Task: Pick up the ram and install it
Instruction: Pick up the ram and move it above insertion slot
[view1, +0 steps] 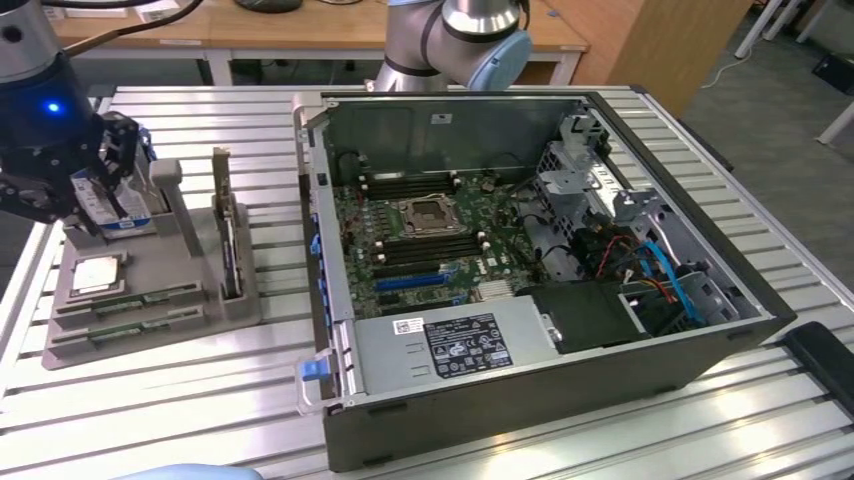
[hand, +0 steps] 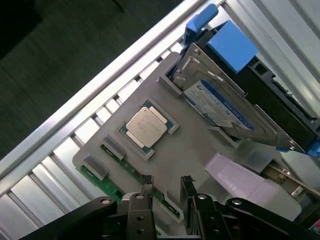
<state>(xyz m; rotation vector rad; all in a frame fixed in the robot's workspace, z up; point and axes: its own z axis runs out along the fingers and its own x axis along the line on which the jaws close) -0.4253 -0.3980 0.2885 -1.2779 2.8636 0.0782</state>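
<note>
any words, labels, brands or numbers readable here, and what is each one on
None can be read for certain.
power supply, black and white label: print and marks too small to read.
power supply, small white sticker: too small to read.
hard drive, blue and white label: blurred, unreadable.
CPU lid: faint print, unreadable.
</note>
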